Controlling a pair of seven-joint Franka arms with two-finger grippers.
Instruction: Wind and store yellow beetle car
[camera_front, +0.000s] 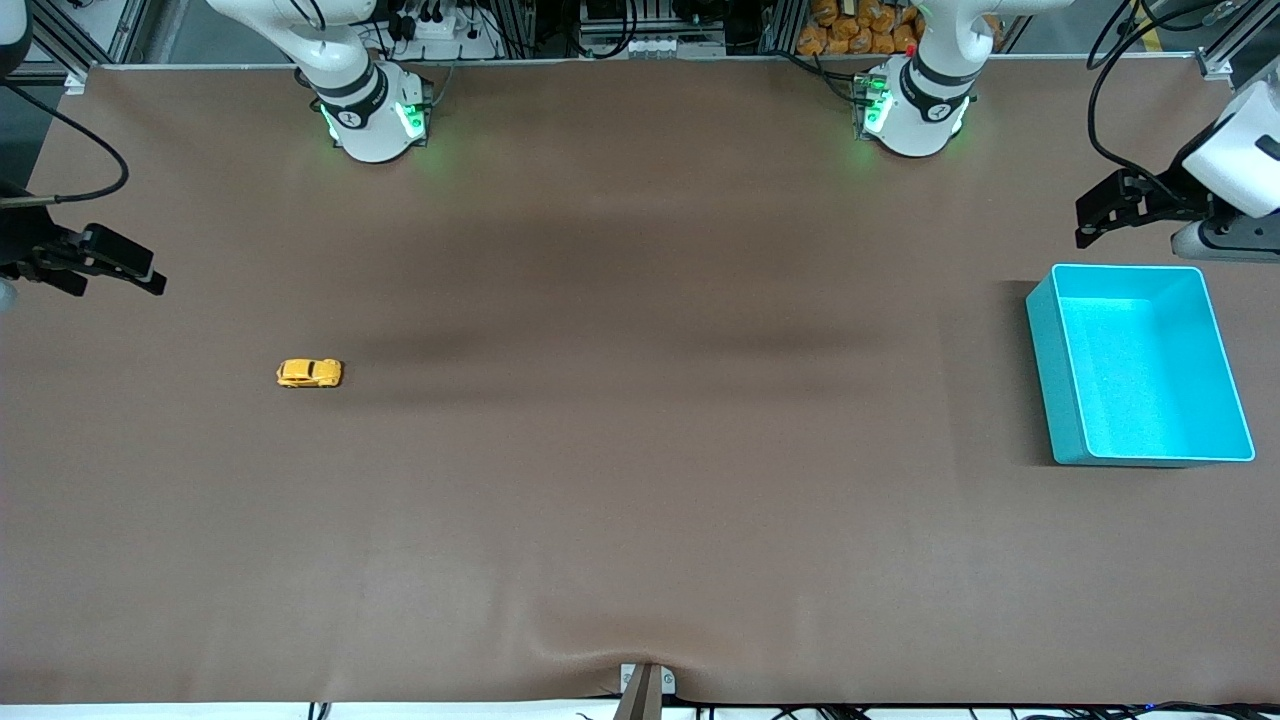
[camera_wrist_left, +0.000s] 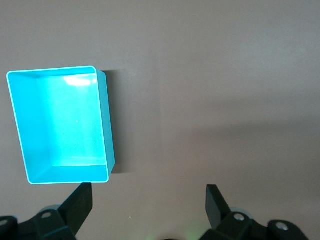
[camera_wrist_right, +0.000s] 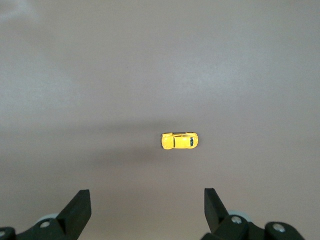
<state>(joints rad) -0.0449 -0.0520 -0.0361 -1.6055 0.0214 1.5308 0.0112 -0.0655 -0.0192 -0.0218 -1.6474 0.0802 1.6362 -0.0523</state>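
Note:
The yellow beetle car (camera_front: 309, 373) stands on its wheels on the brown table, toward the right arm's end; it also shows in the right wrist view (camera_wrist_right: 179, 140). My right gripper (camera_front: 118, 280) is open and empty, up over the table's edge at that end, apart from the car; its jaws (camera_wrist_right: 147, 200) stand wide. The teal bin (camera_front: 1045, 390) sits empty at the left arm's end and shows in the left wrist view (camera_wrist_left: 107, 120). My left gripper (camera_front: 1082, 225) is open and empty, over the table beside the bin; its jaws (camera_wrist_left: 149, 197) stand wide.
The brown mat (camera_front: 640, 450) covers the whole table between the car and the bin. The two arm bases (camera_front: 370, 110) (camera_front: 915, 105) stand along the table's edge farthest from the front camera.

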